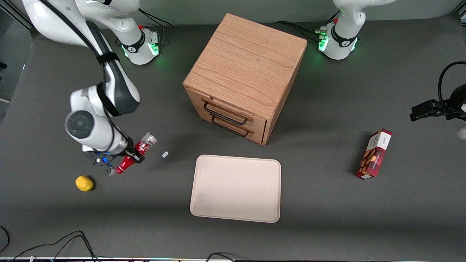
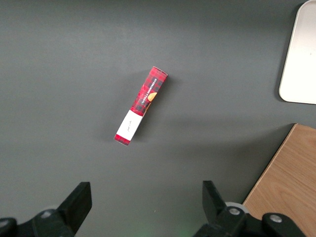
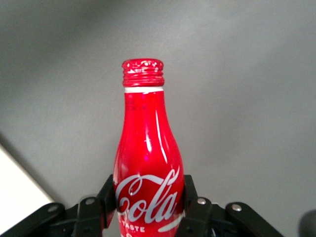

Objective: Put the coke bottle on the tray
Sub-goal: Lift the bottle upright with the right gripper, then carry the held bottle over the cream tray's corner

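Observation:
My right gripper point(image 1: 134, 154) is shut on the coke bottle point(image 1: 140, 148), a slim red bottle with white script logo, and holds it tilted above the table, silver base up and red neck down. In the right wrist view the bottle point(image 3: 147, 163) sits between the two black fingers point(image 3: 106, 195), pressed on both sides. The cream-beige tray point(image 1: 236, 187) lies flat on the table, nearer the front camera than the wooden cabinet, and sideways from the gripper toward the parked arm's end. The tray's corner point(image 2: 301, 59) also shows in the left wrist view.
A wooden two-drawer cabinet point(image 1: 244, 76) stands at mid-table. A yellow lemon-like object point(image 1: 84, 183) lies close to the gripper, nearer the camera. A small white scrap point(image 1: 165, 154) lies between gripper and tray. A red snack box point(image 1: 374, 154) lies toward the parked arm's end.

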Tool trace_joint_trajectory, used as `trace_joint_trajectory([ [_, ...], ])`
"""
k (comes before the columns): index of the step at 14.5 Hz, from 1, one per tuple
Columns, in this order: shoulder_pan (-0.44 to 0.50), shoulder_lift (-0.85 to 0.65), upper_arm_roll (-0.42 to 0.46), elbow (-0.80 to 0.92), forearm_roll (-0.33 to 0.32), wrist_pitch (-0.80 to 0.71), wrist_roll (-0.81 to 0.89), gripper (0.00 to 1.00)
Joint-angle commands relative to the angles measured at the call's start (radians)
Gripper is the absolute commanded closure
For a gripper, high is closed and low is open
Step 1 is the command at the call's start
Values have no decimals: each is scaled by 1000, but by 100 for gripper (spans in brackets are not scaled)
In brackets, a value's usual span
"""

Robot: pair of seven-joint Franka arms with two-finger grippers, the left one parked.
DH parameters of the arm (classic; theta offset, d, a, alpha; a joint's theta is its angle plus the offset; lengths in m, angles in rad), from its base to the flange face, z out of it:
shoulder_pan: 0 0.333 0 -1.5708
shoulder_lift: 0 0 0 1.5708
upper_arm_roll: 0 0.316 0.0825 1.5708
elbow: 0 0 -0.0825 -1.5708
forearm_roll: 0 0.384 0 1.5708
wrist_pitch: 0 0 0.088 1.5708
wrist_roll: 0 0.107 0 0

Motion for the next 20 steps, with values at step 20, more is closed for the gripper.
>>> trace_joint_trajectory([
  [20, 154, 543, 10, 863, 33, -279, -395, 100],
])
